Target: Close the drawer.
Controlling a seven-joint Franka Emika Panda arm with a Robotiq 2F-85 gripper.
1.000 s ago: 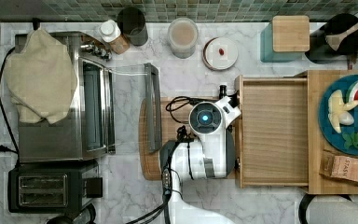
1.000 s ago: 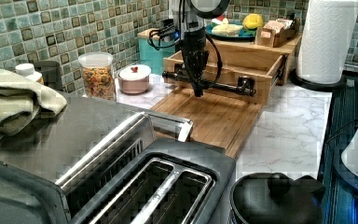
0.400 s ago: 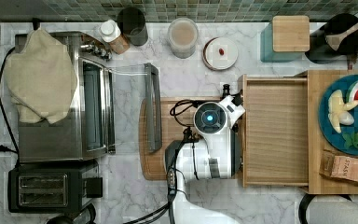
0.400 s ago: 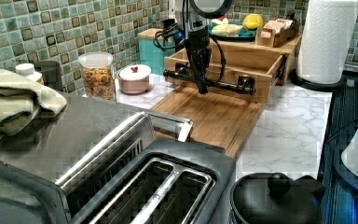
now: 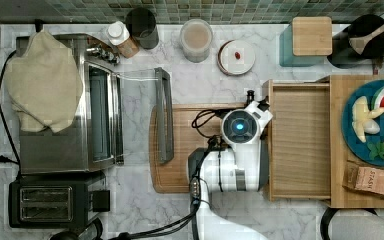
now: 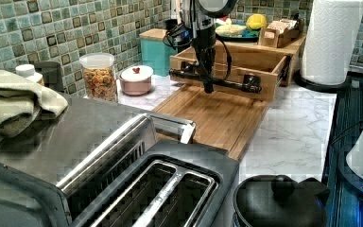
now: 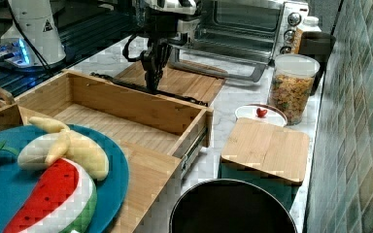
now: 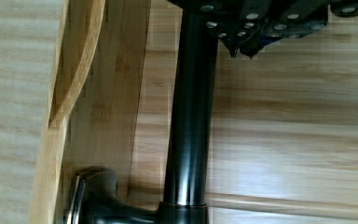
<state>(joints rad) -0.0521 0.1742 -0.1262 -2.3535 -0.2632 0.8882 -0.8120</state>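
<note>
The wide, shallow light-wood drawer [image 5: 300, 142] stands pulled out of its light-wood cabinet [image 5: 337, 85] at the top view's right, its front lying at the edge of the darker wooden cutting board [image 5: 180, 150] on the white marble counter [image 5: 130, 210]. The arm's black gripper [image 6: 208, 84] hangs at the drawer's dark metal bar handle [image 6: 217, 81]; in the wrist view its fingers [image 8: 242, 39] sit against the bar on the board side, but whether they are spread or pinched is not clear. The risk seems to be a slipping contact: pushing on a round bar could send the fingertips sliding over or under it, and an off-centre push might skew the tray and jam it on its runners. The counter is crowded but the drawer's path looks free; a green mosaic-tile wall [image 6: 52, 33] backs it.
</note>
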